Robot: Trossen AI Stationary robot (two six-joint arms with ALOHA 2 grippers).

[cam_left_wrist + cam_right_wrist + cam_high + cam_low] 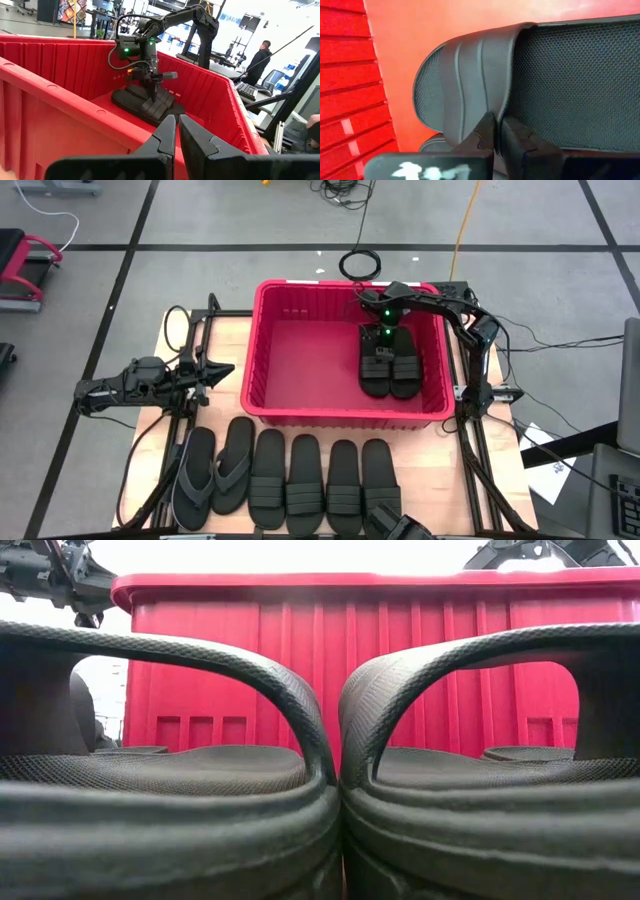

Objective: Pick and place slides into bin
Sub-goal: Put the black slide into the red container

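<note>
We see the right gripper (381, 352) down inside the red bin (300, 412), at its right side, fingers (482, 131) narrow, nearly together, right at the ribbed strap of a black slide; whether they pinch the strap we cannot tell. Two black slides (392, 363) lie side by side on the bin floor beneath it. Left gripper (222, 369) waits just left of the bin, above the tabletop (225, 330), fingers nearly closed, holding nothing. Six more slides (285, 474) sit in a row in front of the bin: two flip-flops at left, four strapped ones beside them.
</note>
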